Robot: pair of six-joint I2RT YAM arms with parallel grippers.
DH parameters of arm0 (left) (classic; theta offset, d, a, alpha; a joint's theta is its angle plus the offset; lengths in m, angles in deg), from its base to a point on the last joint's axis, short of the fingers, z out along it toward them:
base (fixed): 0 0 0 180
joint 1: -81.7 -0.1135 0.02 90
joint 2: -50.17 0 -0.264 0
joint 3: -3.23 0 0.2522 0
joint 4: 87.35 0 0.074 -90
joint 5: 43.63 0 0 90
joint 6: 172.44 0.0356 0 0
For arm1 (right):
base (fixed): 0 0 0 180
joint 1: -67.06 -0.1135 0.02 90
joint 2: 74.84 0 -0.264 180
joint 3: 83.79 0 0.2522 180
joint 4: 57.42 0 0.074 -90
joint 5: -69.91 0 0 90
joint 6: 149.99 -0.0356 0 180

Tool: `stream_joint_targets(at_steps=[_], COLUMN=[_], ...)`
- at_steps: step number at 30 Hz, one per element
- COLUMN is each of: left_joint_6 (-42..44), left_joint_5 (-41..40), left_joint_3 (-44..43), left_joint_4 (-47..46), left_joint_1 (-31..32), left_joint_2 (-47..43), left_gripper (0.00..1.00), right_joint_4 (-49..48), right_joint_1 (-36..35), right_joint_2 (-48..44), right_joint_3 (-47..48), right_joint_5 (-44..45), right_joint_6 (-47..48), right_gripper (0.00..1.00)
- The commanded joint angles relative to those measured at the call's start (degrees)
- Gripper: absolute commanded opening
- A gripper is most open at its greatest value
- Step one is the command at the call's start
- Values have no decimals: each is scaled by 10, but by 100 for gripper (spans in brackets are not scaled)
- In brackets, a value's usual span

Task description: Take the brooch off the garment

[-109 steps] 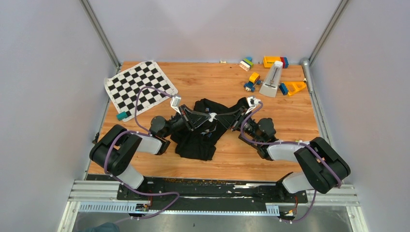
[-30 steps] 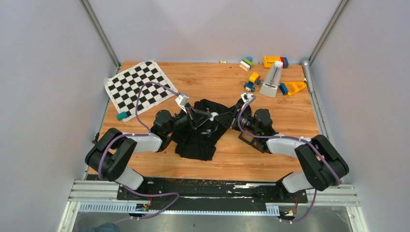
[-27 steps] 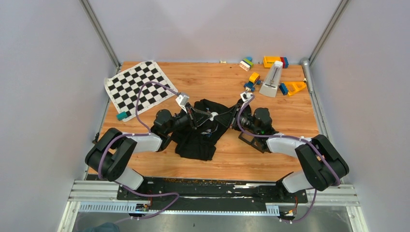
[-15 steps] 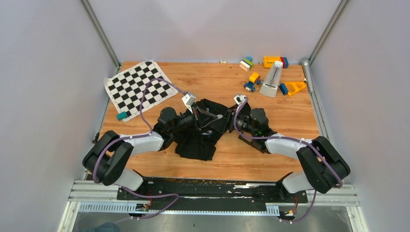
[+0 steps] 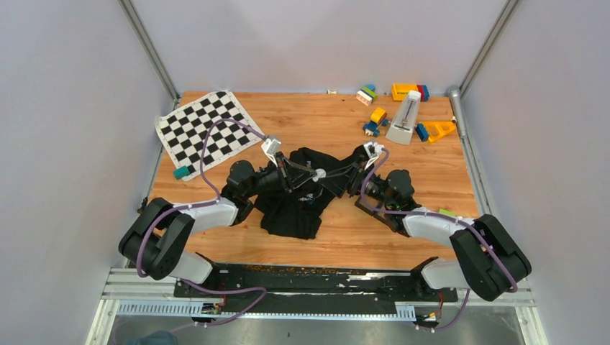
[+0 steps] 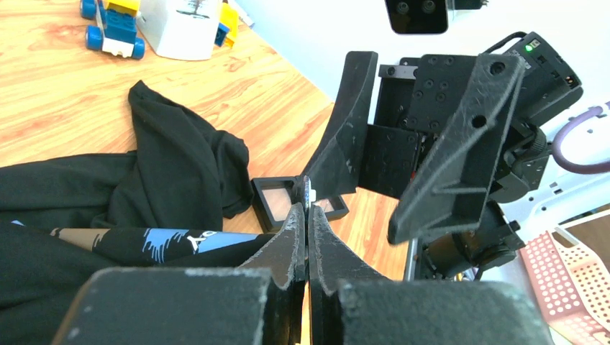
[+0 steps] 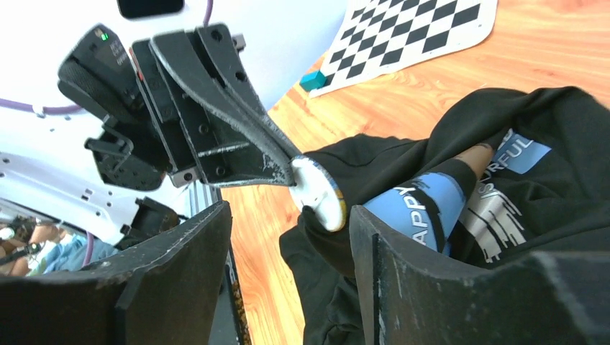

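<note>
The brooch (image 7: 320,190): a small white disc, raised above the wooden table (image 5: 345,236) near its centre. It is pinched at its edge by the closed jaws of the left gripper (image 5: 308,172), which reaches in from 9 o'clock. In the left wrist view the disc shows edge-on, standing just past the pressed-together fingertips.

Black cloth of the garment (image 5: 295,205) is drawn up right against the back of the disc. Whether the pin passes through the cloth cannot be told. The rest of the garment lies crumpled from the centre towards 6 o'clock, its blue, white and grey print partly showing.

The right gripper (image 5: 334,175) comes from 3 o'clock with its jaws wide apart. One finger stands on each side of the brooch, and neither touches the disc.

A black square frame (image 6: 277,201) lies on the wood just beside the garment, below the right gripper.

At 10 o'clock lies a chequered mat (image 5: 205,129), with a small teal block (image 5: 180,172) just off its near corner. At 1 o'clock stand coloured toy bricks (image 5: 403,91), a toy car (image 5: 375,122) and a white metronome (image 5: 405,118), well apart from the garment.
</note>
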Motion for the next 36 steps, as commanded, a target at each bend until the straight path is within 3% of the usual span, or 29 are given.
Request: stream_joint_targets(at_steps=[1, 9, 14, 18, 23, 26, 30, 36], left_joint_6=[-43, -116, -92, 13, 219, 311, 375, 378], left_joint_5=[29, 68, 55, -3, -146, -251, -381, -520], left_joint_3=[12, 17, 19, 10, -79, -130, -193, -343], left_joint_4=[-90, -245, -210, -31, 367, 526, 680, 961], left_joint_1=[-9, -11, -17, -18, -2, 18, 61, 147], left_joint_2=[15, 78, 62, -15, -121, -143, -149, -79], left_gripper=[0, 0, 0, 0, 0, 0, 0, 0], right_joint_4=[-66, -129, -123, -79, -61, -39, -34, -38], right_joint_1=[22, 43, 49, 49, 49, 49, 49, 49], right_joint_2=[-9, 51, 39, 22, 7, -13, -38, -49], right_joint_3=[-9, -3, -13, -9, -23, -26, -43, -56], right_joint_5=[17, -40, -25, -11, 33, 49, 74, 93], right_joint_6=[-51, -101, -89, -64, -43, -28, -13, 7], right_gripper=[60, 57, 59, 61, 62, 62, 62, 64])
